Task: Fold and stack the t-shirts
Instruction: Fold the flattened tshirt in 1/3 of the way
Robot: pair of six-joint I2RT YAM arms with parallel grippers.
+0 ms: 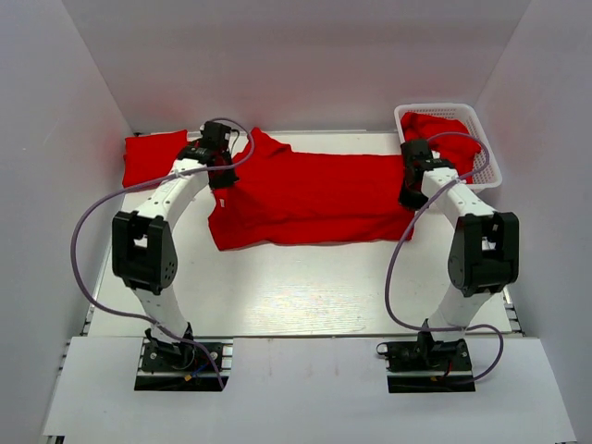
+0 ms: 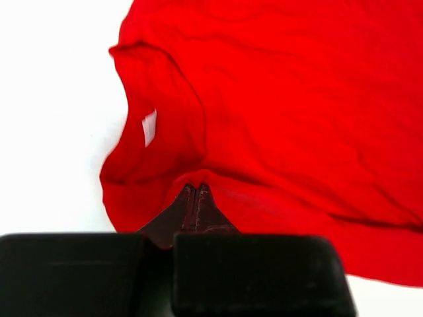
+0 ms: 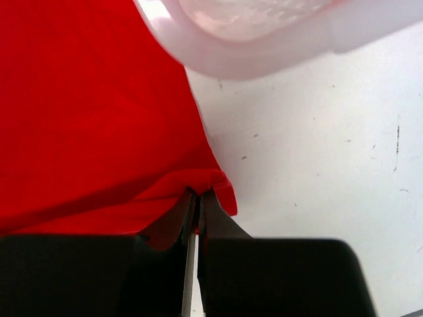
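1. Red t-shirt (image 1: 314, 199) lies spread flat across the far half of the table (image 1: 305, 296), reaching from one hand to the other.
2. My left hand (image 2: 193, 193) is closed, pinching a fold of that shirt just beside the collar, where a white label (image 2: 149, 127) shows.
3. My right hand (image 3: 196, 196) is closed on the shirt's opposite edge, just beside the white basket (image 1: 490, 171) at the far right corner.
4. I see a second red shirt (image 1: 153, 157) lying at the far left corner and a third red shirt (image 1: 444, 129) bunched inside the basket.
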